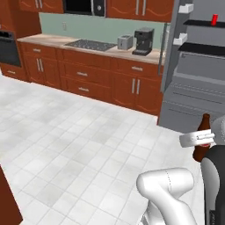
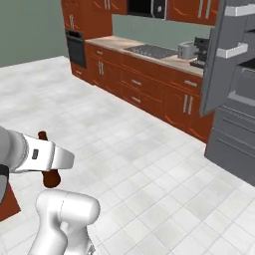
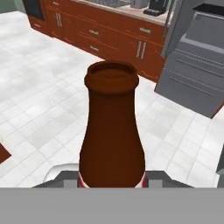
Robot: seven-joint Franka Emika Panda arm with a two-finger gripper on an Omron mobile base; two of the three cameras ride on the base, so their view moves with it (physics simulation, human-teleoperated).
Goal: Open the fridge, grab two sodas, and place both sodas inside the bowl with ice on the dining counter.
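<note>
My gripper [image 1: 200,139] is shut on a dark-brown soda bottle [image 1: 203,125], held upright above the tiled floor. The bottle's neck and mouth [image 3: 111,78] rise close in the hand view, and a red-and-white label edge shows at its base. From the right base view the bottle [image 2: 50,178] pokes out above and below my hand [image 2: 52,162]. The grey fridge [image 1: 193,92] stands ahead on the right with its door [image 2: 224,60] swung open. A small red soda can [image 1: 214,19] stands on a dark upper shelf inside. The bowl and the dining counter are out of view.
Red-brown wall cabinets [image 1: 88,79] carry a stove top [image 1: 90,44], a toaster [image 1: 125,41] and a coffee machine [image 1: 143,41]. White tiled floor [image 1: 79,145] spreads wide to the left. A red-brown panel [image 1: 8,200] stands at the lower left edge.
</note>
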